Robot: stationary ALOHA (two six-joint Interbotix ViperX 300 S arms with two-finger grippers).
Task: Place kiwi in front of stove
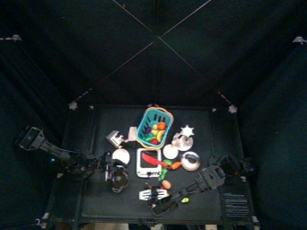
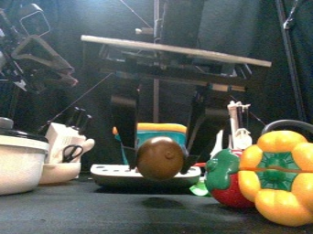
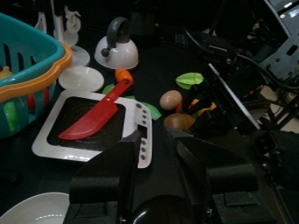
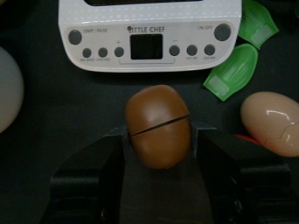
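- My right pincer stands wide, the kiwi between its jaws, already grasped.
- Stove just beyond; I should lift straight, avoiding the egg beside.

The brown kiwi is held above the black counter between the right gripper's wide-spread jaws, just in front of the white stove. A tan egg sits beside it, near green leaf pieces.
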